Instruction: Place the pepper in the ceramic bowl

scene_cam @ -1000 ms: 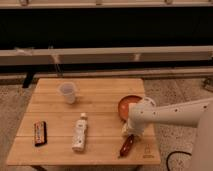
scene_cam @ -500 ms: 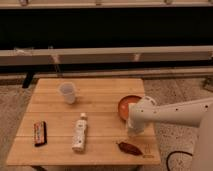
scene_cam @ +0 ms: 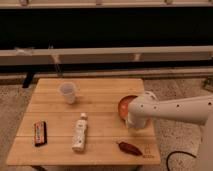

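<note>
The pepper (scene_cam: 130,148), small, dark red and tapered, lies flat on the wooden table (scene_cam: 100,112) near its front right edge. The orange ceramic bowl (scene_cam: 125,104) stands at the table's right side, and the white arm covers much of it. My gripper (scene_cam: 134,123) is at the end of the white arm that reaches in from the right. It is over the bowl's near rim, above and behind the pepper and apart from it.
A translucent plastic cup (scene_cam: 68,92) stands at the back left. A white bottle (scene_cam: 80,132) lies in the front middle. A dark red-edged bar (scene_cam: 40,133) lies at the front left. A low wall and a rail run behind the table.
The pepper stood tilted under the gripper a second ago; it now lies flat on the table. The gripper has drawn back up towards the bowl.
</note>
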Robot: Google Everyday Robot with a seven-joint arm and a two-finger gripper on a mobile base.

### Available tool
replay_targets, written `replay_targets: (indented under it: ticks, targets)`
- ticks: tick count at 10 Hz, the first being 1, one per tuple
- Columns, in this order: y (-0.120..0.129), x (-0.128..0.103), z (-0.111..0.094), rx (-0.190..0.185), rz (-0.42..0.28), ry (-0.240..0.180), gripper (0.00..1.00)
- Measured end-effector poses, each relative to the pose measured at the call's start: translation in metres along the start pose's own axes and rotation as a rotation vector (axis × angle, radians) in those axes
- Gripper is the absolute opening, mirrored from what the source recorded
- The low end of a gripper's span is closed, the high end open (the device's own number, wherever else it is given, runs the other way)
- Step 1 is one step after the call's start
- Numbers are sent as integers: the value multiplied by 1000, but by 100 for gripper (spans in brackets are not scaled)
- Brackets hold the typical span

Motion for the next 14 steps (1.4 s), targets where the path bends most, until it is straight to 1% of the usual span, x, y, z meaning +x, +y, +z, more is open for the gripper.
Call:
replay_targets:
  ticks: [1,2,3,4,5,6,7,8,9,11,14]
  targets:
    - [0,1,0,-2,-6,3,17]
    - [1,5,-1,-6,-32,6,25]
    - [6,15,-2,-10,-98,13,37]
    - [9,31,-4,-18,-180,10,48]
    - [11,45,-5,-22,-248,8,56]
    - [14,63,-9,-31,-363,-5,69]
    - [15,71,-11,-33,-428,-14,76]
    - [15,77,-13,-30,-468,-24,80]
    - [15,84,-15,-23,-507,-35,80]
    - [12,88,-19,-8,-545,-54,80]
    - [8,90,-20,22,-598,-62,80]
